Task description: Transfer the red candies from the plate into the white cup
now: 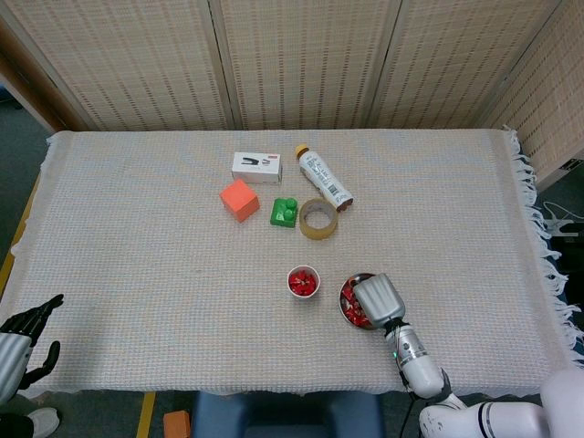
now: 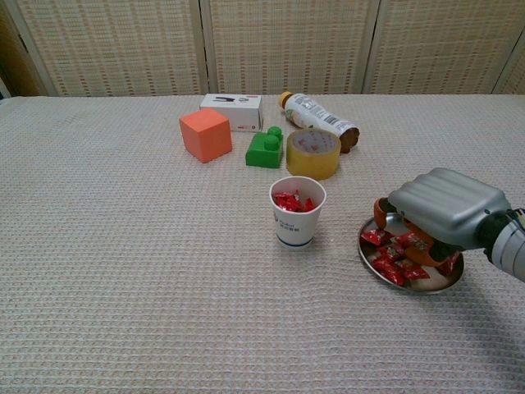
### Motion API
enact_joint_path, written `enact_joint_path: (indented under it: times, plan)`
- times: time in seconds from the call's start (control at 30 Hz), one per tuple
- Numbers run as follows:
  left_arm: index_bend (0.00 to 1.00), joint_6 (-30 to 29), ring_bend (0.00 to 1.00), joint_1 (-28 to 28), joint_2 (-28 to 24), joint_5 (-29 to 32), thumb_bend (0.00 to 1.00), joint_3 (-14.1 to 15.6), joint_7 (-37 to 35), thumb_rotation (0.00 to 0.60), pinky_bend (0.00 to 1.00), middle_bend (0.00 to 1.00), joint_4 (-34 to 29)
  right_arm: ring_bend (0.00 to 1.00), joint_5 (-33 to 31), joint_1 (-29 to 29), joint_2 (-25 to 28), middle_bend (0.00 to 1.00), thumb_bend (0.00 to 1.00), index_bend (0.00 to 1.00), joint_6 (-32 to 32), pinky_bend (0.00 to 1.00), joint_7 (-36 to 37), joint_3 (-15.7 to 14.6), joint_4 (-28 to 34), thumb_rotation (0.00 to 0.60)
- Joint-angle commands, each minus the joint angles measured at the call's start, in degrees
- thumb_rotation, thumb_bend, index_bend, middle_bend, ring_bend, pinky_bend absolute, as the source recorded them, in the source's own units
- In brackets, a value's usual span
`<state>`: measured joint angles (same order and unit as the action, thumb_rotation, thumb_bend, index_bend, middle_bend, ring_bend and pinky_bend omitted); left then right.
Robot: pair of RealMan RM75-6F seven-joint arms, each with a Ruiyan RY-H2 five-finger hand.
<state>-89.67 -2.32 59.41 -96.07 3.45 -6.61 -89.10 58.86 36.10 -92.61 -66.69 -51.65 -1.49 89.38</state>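
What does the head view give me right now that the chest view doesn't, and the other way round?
Only the head view shows the left hand, at the table's near left corner, fingers apart, holding nothing. Only the chest view shows the right hand's fingertips curled down among the red candies; whether one is pinched is hidden. Both show the right hand over the plate, the white cup already holding candies, and the block, box, bottle and tape behind.

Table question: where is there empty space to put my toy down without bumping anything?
The whole left side of the table, left of the orange cube and white cup, is bare. So is the far right. It's crowded from the stapler box down to the plate, where the right hand works.
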Motion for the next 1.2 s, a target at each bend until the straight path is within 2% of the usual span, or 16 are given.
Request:
enact_joint_path:
  times: [0.03, 0.3, 0.87, 1.2]
  plan:
    - [0.01, 0.09, 0.21, -0.04, 0.05, 0.02, 0.54, -0.01, 0.1, 0.6, 0.28, 0.15, 0.01, 0.73, -0.04, -0.01, -0.05, 0.79, 0.29, 0.31, 0.23, 0.99, -0.14, 0.32, 0.05, 0.6]
    - [0.01, 0.07, 0.21, -0.01, -0.01, 0.14, 0.54, -0.04, 0.05, 0.6, 0.28, 0.15, -0.06, 0.73, -1.77, 0.51, -0.71, 0.79, 0.29, 0.27, 1.64, 0.99, -1.69, 1.29, 0.09, 0.6]
    - [0.01, 0.17, 0.21, -0.01, -0.03, 0.42, 0.54, -0.14, -0.09, 0.6, 0.28, 0.15, -0.11, 0.73, -3.33, 0.79, -0.09, 0.79, 0.29, 0.28, 2.13, 0.99, -5.48, 0.46, 1.72, 0.6]
    - [0.01, 0.04, 0.21, -0.03, -0.21, 0.28, 0.54, -0.13, -0.71, 0.6, 0.28, 0.15, 0.06, 0.74, -2.77, 0.7, -1.74, 0.79, 0.27, 0.42, 0.93, 0.99, -6.65, 0.44, 0.32, 0.6]
